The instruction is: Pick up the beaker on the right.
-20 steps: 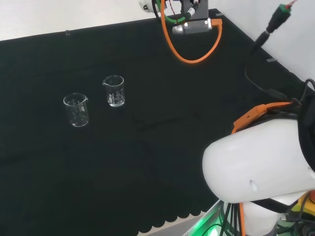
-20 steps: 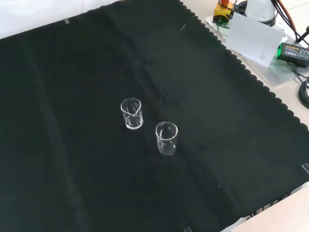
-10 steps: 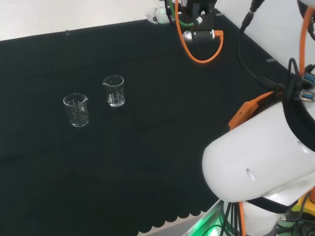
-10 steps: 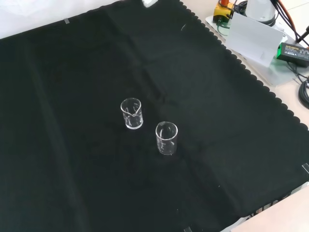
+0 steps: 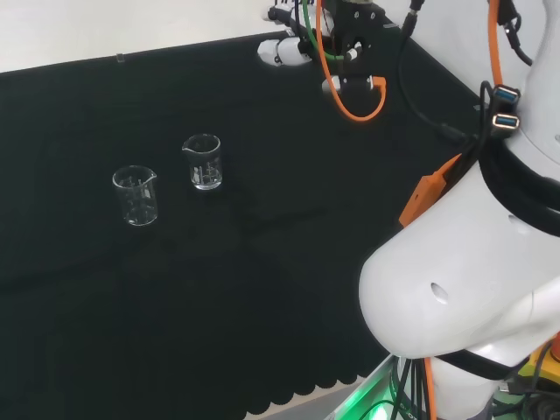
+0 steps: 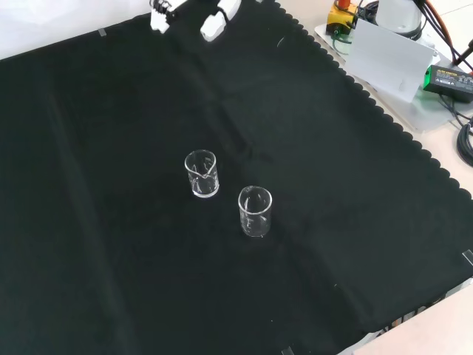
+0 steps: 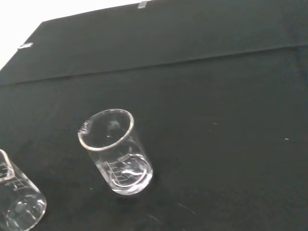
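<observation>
Two clear glass beakers stand upright on the black cloth [image 6: 355, 222], close together but apart. In the head view the right-hand beaker [image 5: 203, 162] is a small tumbler with a pouring lip, printed measuring marks down its side and nothing inside; the other beaker [image 5: 136, 195] sits just to its left and nearer. The hand [image 6: 211, 22] hangs above the cloth's far edge in the front view, well apart from both, white fingertips [image 6: 159, 16] pointing down and spread, holding nothing.
</observation>
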Controlling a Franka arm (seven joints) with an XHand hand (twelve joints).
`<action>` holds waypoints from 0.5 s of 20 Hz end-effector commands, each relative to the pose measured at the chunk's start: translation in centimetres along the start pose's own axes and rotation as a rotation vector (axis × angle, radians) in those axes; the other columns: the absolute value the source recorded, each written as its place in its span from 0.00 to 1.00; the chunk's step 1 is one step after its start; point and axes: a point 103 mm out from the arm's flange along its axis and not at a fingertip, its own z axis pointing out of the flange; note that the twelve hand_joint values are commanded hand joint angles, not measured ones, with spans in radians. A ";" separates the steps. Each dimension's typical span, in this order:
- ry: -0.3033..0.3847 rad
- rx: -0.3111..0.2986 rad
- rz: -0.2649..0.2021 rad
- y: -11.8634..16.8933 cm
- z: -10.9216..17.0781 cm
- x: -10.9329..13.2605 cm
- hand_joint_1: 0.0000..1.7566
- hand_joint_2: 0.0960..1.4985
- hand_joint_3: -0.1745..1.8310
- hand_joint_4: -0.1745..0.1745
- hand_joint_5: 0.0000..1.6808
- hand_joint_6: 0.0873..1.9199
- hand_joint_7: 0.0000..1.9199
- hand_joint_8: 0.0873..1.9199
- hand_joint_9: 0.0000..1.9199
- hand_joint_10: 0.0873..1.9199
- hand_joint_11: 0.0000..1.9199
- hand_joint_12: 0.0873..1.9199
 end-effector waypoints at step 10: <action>0.128 0.057 -0.050 4.5 9.6 -1.5 0.29 0.80 0.06 0.33 0.11 0.00 0.04 0.25 0.06 0.32 0.00 0.49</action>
